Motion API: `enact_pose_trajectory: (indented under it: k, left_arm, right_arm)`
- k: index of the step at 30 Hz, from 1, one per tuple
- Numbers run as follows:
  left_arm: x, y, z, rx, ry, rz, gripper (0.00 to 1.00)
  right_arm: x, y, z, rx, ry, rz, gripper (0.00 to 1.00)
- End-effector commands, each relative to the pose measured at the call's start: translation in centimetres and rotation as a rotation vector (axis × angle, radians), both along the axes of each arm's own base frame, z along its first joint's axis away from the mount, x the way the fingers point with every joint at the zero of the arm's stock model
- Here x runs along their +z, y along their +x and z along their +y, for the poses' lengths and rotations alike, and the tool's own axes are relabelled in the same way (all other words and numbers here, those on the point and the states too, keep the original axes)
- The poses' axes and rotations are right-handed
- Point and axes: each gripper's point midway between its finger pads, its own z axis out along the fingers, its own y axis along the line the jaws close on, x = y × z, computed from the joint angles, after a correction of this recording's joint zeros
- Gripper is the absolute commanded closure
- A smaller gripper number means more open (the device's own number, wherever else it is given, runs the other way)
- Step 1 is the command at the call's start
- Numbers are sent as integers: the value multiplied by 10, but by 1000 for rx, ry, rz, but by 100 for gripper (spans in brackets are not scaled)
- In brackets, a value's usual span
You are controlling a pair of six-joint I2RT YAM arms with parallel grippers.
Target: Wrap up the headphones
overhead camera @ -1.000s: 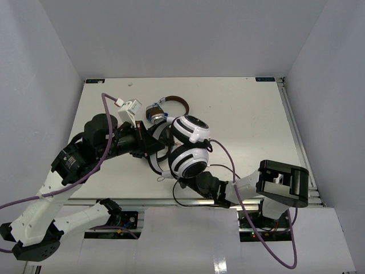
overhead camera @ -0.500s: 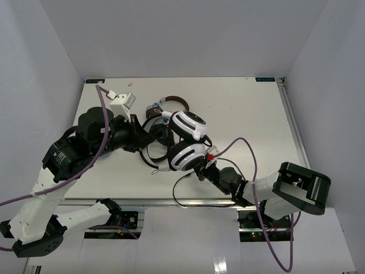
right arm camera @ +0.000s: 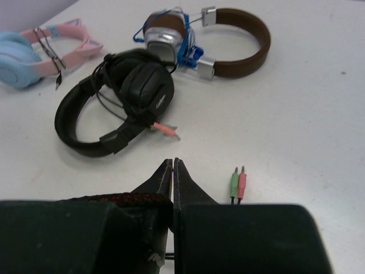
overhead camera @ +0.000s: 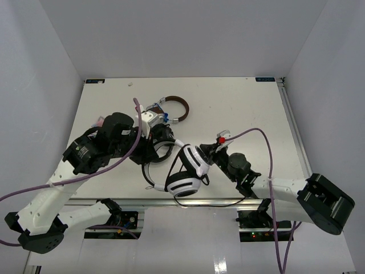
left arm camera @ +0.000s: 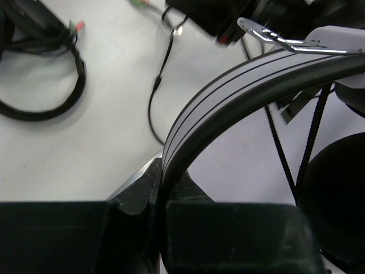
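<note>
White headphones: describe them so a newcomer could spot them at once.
Near the table's front edge, between the two arms, are the white headphones, headband clamped in the left gripper. White black-striped cups set them apart from the all-black pair and the brown-banded silver pair farther back.

The right gripper (right arm camera: 173, 166) is holding its black fingers pressed together over the white tabletop (right arm camera: 308, 131). Green and pink jack plugs (right arm camera: 238, 182) are lying just right of its tips. Beyond, all-black over-ear headphones (right arm camera: 145, 85) are resting near brown-banded silver headphones (right arm camera: 251, 40), and pink and pale-blue headphones (right arm camera: 20, 65) are sitting far left
</note>
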Motion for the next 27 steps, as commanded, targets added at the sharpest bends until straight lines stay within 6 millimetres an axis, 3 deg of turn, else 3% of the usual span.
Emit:
enact_pose_trajectory:
  k: [1,4,7,8,11,16,21,27]
  left_arm:
    - [-51,10,15,-2,189,-1,100]
    - [-79,28,11,3,264,-3,100]
    - [-89,47,12,45,318,-42,100]
    - [-88,53,16,75,338,-63,100]
    - [-86,76,26,167,420,-133,100]
    - [-86,90,21,195,512,-213,100]
    - [-72,108,12,253,526,-354,100]
    - [-74,118,14,291,596,-451,100]
  right_arm:
    - [17,22,-22,-68,-81,36,92]
    - [32,32,-34,-67,-134,71,92]
    - [48,34,-38,-33,-180,112,92]
    - [59,36,-36,-23,-169,96,92]
    - [64,24,-32,53,-208,141,92]
    - [86,9,-21,157,-196,143,92]
    - [85,2,-14,222,-217,175,92]
    - [90,-4,-5,282,-209,189,92]
